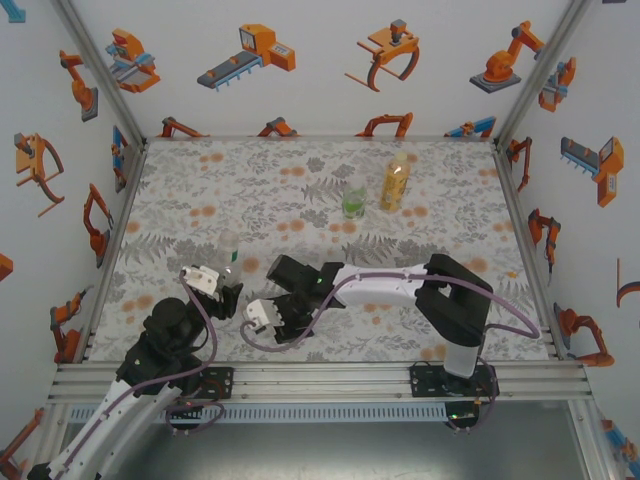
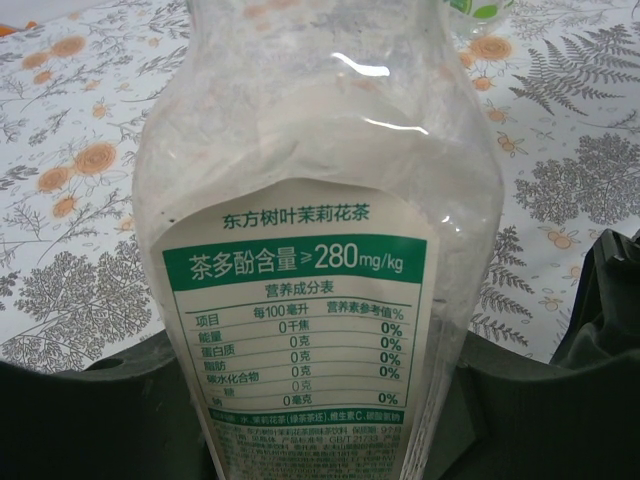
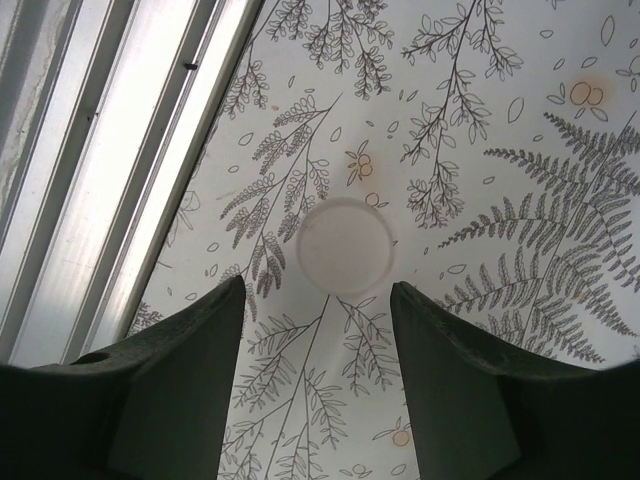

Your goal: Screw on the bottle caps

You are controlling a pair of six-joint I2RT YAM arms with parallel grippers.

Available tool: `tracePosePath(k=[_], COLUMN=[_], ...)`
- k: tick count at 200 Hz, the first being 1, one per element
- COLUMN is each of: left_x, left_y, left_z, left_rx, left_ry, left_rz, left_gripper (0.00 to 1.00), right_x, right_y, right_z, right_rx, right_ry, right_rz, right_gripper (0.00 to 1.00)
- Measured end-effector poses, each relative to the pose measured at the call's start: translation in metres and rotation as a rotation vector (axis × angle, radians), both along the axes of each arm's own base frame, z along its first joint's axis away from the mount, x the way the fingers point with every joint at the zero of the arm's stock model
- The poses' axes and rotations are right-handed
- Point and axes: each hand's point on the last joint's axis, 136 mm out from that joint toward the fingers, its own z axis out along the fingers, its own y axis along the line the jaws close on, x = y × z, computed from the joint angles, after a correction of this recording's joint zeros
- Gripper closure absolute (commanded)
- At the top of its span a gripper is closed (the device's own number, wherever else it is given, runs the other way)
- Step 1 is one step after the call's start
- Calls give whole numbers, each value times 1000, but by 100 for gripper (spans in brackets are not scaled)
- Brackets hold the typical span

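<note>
Grips the clear bottle point(image 2: 310, 200) in the closed left gripper point(image 1: 226, 296) at lower left of the top view, hangs the right gripper point(image 3: 318, 292), jaws apart and empty, above a bottle cap point(image 3: 345, 245) lying on the mat point(image 3: 520, 130) mid-frame, leaving pickup and screwing apparently undone.

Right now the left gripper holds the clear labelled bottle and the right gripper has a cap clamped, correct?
No: the right gripper is open, and the pale cap lies on the mat just beyond its fingertips, per the right wrist view. The left gripper does hold the clear labelled bottle.
</note>
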Motion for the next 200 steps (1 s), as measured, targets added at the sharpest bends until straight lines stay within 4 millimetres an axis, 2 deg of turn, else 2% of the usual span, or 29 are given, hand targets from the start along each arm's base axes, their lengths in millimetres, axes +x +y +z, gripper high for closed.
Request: tracePosePath(k=[84, 200], left_x=[0, 0], left_y=[1, 1], left_z=[0, 0], left_rx=[0, 0], left_ry=[0, 1], left_rz=[4, 4], left_gripper=[87, 87], right_x=[-4, -7], right_y=[15, 10], right_z=[-16, -28], right_rx=[-81, -169], right_ry=[-48, -87], right_rz=[78, 122], right_gripper=[47, 56])
